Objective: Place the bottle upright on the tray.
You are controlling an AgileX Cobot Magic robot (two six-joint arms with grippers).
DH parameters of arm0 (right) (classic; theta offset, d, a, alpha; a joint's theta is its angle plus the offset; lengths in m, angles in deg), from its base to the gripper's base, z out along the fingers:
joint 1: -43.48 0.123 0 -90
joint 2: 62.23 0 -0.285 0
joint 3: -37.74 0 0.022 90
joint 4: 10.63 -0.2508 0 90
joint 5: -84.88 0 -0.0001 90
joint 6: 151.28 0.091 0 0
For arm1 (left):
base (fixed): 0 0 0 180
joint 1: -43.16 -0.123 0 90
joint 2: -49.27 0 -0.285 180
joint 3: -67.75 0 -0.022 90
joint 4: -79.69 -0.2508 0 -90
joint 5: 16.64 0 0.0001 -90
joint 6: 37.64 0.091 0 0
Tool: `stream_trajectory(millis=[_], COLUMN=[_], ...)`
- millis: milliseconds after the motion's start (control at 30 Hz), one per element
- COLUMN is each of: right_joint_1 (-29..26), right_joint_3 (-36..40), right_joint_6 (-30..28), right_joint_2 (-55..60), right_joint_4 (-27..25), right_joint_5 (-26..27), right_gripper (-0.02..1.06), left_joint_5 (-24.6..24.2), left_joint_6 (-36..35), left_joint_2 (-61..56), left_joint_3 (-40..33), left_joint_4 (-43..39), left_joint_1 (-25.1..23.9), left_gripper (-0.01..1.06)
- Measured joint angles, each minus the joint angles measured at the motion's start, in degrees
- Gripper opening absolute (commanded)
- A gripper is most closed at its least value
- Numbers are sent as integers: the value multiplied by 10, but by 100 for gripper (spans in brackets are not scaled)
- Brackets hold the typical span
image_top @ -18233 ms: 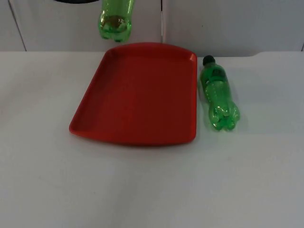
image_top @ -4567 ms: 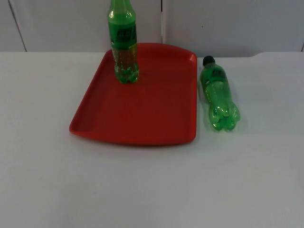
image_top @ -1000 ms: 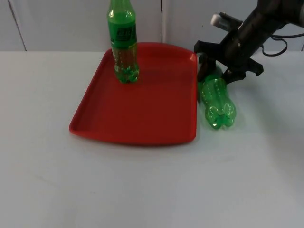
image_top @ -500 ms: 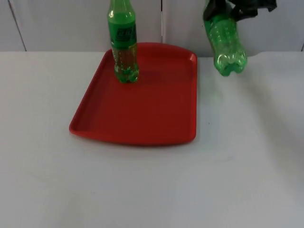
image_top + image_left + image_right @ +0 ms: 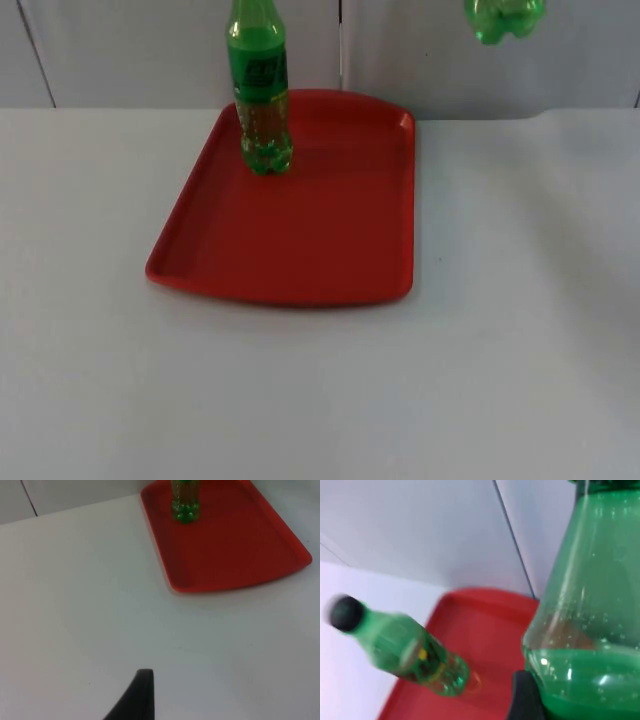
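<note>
Second bottle [image 5: 505, 17] went from lying right of the red tray [image 5: 300, 230] to hanging at the frame's top right, my right fingers clamped on it. One bottle [image 5: 260, 90] stands on the tray; this one's left. Left fingers idle; can't tell.

No text, brand, number or sign can be read anywhere. The standing bottle [image 5: 260, 90] on the red tray [image 5: 300, 250] wears a green label band [image 5: 262, 72] with darker marks on it, but the marks are too small and soft to make out as letters. In the right wrist view the same bottle's label [image 5: 422, 655] shows a yellow spot, blurred and unreadable. The lifted bottle [image 5: 585, 630] seen close in that view shows plain green plastic with no printing visible. The tray and the white surface [image 5: 500, 350] carry no markings.
</note>
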Motion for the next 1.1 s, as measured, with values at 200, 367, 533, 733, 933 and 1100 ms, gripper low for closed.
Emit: stream_trajectory(millis=[200, 367, 533, 733, 933, 1100], right_joint_1=[12, 27, 34, 81, 134, 176], right_joint_3=[-1, 0, 61, 85, 97, 192], right_joint_6=[0, 0, 0, 14, 15, 14], right_joint_2=[-62, -101, -158, -192, -228, -280], right_joint_4=[-1, 12, 31, 135, 153, 186], right_joint_5=[0, -2, -2, -5, -5, -4], right_gripper=[0, 0, 0, 0, 0, 0], left_joint_5=[0, 0, 0, 0, 0, 0], left_joint_6=[0, 0, 0, 0, 0, 0], left_joint_2=[0, 0, 0, 0, 0, 0], left_joint_3=[0, 0, 0, 0, 0, 0], left_joint_4=[0, 0, 0, 0, 0, 0], left_joint_1=[0, 0, 0, 0, 0, 0], left_gripper=[105, 105, 105, 105, 105, 105])
